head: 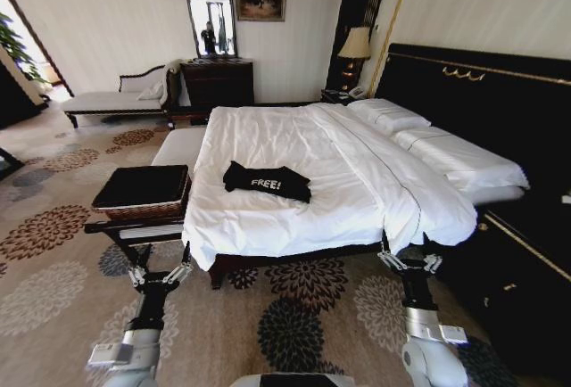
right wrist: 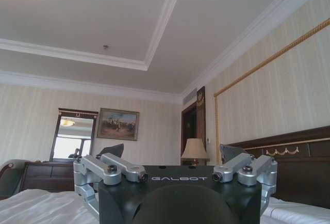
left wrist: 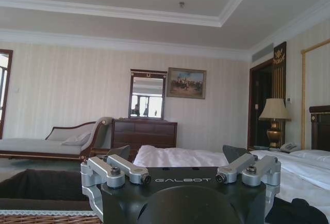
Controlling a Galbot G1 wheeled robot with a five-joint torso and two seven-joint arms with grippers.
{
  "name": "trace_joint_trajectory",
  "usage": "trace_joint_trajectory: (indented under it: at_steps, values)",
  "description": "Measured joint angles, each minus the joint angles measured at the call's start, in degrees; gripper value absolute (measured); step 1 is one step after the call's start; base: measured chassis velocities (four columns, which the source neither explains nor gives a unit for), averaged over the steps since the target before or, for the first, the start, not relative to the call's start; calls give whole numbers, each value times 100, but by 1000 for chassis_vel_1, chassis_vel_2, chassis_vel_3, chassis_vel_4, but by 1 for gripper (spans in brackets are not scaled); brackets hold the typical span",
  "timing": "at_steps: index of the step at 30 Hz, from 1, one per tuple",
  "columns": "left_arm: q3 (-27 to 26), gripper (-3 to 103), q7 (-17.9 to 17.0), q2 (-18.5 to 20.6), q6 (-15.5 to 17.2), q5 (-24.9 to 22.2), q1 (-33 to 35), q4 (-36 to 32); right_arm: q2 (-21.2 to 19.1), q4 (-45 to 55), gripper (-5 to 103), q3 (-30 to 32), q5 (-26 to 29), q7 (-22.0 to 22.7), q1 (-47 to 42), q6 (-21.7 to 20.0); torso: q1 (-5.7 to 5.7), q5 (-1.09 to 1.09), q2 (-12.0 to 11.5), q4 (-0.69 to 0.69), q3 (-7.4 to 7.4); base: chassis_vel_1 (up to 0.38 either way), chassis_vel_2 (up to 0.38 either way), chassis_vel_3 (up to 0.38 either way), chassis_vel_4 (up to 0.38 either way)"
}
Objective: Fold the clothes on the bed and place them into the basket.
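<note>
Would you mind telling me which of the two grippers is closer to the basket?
The left gripper: it hangs just below the basket at the bed's foot corner, whereas the right gripper is off by the bed's other corner.

Left arm: low and reaching forward, left gripper (head: 160, 274) with fingers spread apart.
Right arm: same deal, stretched ahead, right gripper (head: 409, 262) with fingers splayed wide too.

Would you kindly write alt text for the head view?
A black T-shirt lies crumpled on a large white bed, with a wicker basket beside it. Both grippers, left and right, hover open near the bed's edge.
</note>
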Motion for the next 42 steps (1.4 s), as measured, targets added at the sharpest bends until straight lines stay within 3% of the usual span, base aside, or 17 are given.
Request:
trace_joint_trajectory:
  at_steps: [26,42]
  values:
    - [-17,100,13,-22,-99,-4,69,-39,36,-10,100,-23,-90,115,18,56,2,-1,-1,-1,1,-194,193,197,-197]
    - [-48,100,16,-20,-125,-20,96,-55,58,-87,100,-94,-83,85,38,73,-1,0,1,0,0,-58,58,74,-51]
